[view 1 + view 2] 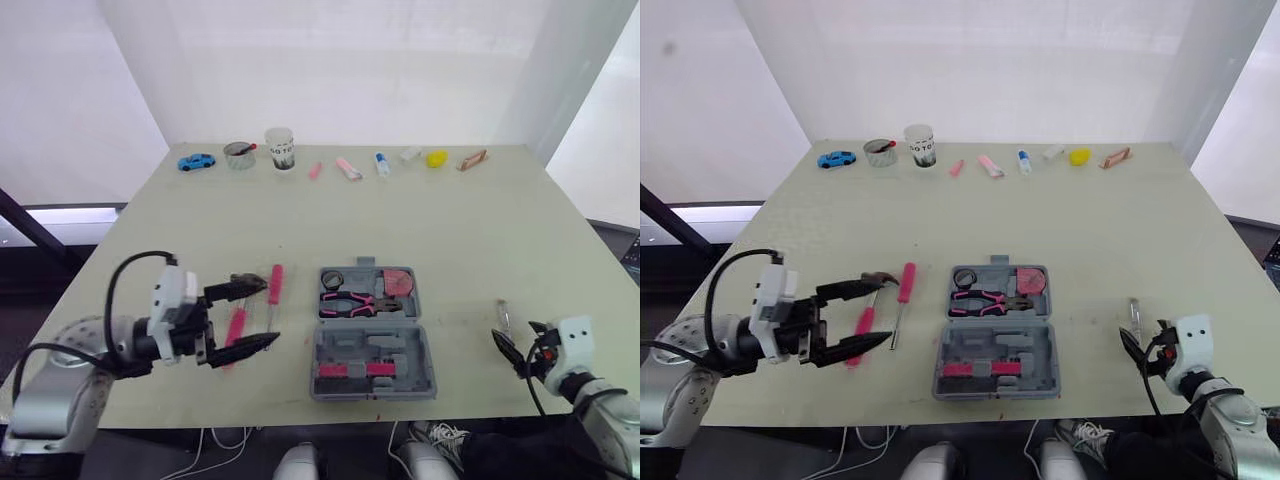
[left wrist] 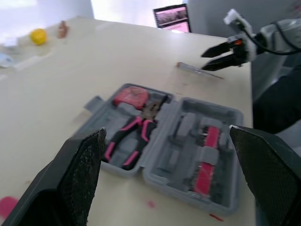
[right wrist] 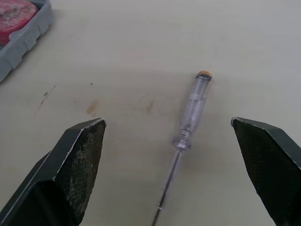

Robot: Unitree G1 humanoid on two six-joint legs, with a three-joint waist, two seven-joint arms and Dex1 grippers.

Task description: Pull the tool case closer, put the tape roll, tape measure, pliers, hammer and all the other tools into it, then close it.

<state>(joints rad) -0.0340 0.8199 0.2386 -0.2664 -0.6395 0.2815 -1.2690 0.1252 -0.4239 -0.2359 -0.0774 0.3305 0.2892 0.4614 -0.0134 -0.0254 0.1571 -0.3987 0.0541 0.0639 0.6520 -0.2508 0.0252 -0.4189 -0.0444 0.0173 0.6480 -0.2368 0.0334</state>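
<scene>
The tool case [image 1: 372,335] lies open and flat on the counter [image 1: 450,220], near the front edge and between your two arms. Its far half already holds the pliers [image 1: 350,303], the tape roll [image 1: 332,277] and the tape measure [image 1: 398,281]. You appear to be midway through packing, with loose tools left on both sides.

To the left of the case lie the hammer [image 1: 236,322] and a pink-handled screwdriver [image 1: 275,283], side by side, the hammer's head pointing away from you and the screwdriver's tip toward you. To the right of the case, well apart from it, lies a clear tester screwdriver [image 3: 190,110].

Your left arm reaches in low from the left, forearm level with the counter. Its left claw [image 1: 272,311] is spread wide and holds nothing. One finger sits on the far side of the hammer's pink handle and one on the near side. The claw hangs well above the handle.

Your right arm is tucked close at the front right corner. Its right claw [image 1: 505,348] is also spread wide and empty, aimed along the tester screwdriver, whose shaft runs into the gap between the fingers.

The next move likely calls for lowering the left claw squarely over the hammer handle and closing firmly, since the head is heavy and could swing, while keeping clear of the screwdriver just beside it.
</scene>
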